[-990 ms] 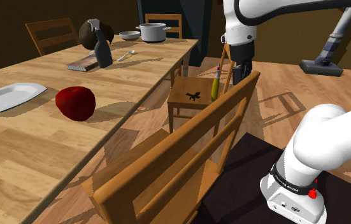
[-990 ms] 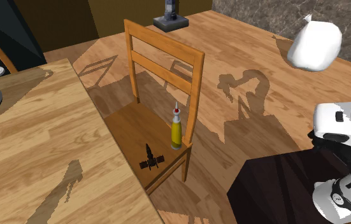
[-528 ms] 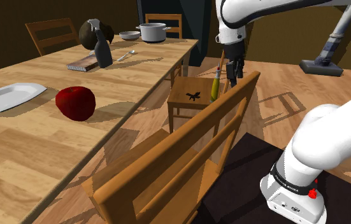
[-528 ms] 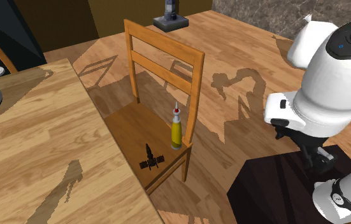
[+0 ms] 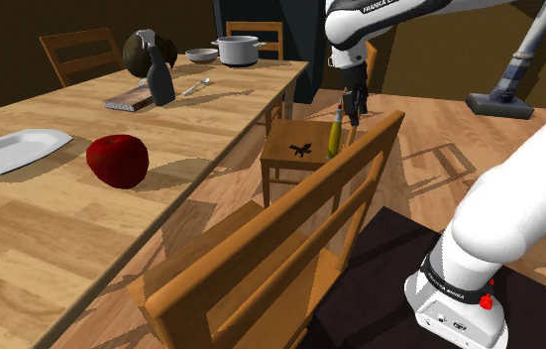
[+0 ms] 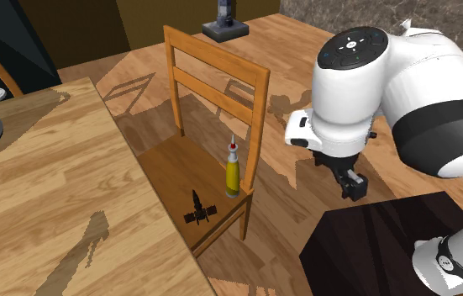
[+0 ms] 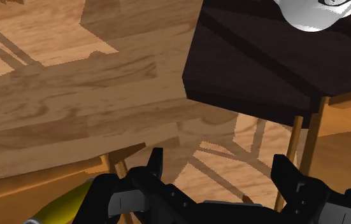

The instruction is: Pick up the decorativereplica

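Observation:
The decorative replica is a small black winged figure lying on the seat of a wooden chair; it also lies near the seat's front edge in the second exterior view. A yellow bottle stands upright beside it on the seat. My black gripper hangs behind the chair's backrest, above the floor, to the right of the bottle in the second exterior view. In the wrist view the gripper is open with nothing between its fingers, and the yellow bottle shows beside the left finger.
A long wooden table carries a red apple, a white plate, a dark spray bottle and a pot. A second wooden chair stands close to my dark stand. A vacuum stands on the floor behind.
The arm has swung toward the shoulder view's left, bringing the gripper closer to the chair's backrest and the yellow bottle. The replica and bottle have not moved.

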### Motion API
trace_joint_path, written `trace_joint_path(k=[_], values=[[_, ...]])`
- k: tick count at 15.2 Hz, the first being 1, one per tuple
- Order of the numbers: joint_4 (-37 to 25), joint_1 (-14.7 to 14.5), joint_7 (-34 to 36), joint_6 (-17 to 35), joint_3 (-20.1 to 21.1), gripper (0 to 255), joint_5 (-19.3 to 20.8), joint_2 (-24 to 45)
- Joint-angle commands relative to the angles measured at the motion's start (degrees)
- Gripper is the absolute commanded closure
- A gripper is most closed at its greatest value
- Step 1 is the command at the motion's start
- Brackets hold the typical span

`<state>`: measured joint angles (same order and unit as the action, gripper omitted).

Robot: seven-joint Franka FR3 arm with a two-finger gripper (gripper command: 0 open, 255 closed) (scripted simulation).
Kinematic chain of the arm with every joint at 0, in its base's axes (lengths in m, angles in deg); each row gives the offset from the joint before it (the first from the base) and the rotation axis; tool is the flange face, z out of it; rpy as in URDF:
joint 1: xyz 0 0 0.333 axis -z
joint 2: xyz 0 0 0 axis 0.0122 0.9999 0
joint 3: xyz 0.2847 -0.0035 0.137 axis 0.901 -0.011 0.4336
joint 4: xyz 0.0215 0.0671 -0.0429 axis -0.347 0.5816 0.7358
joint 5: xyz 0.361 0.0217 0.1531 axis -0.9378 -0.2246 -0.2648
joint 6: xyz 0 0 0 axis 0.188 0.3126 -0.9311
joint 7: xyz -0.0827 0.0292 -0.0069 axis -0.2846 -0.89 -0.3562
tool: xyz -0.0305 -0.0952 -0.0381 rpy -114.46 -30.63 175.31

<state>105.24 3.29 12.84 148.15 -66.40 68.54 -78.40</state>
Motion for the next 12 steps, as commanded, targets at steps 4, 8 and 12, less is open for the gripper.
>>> trace_joint_path(k=[4,8,12], values=[[-9.07,1.54,-5.32,1.72,-2.80,0,0.25,10.69],[-17.90,3.10,-9.49,1.95,-4.37,0,-0.58,19.71],[-28.38,5.21,-13.57,1.02,-5.35,0,-1.96,29.25]])
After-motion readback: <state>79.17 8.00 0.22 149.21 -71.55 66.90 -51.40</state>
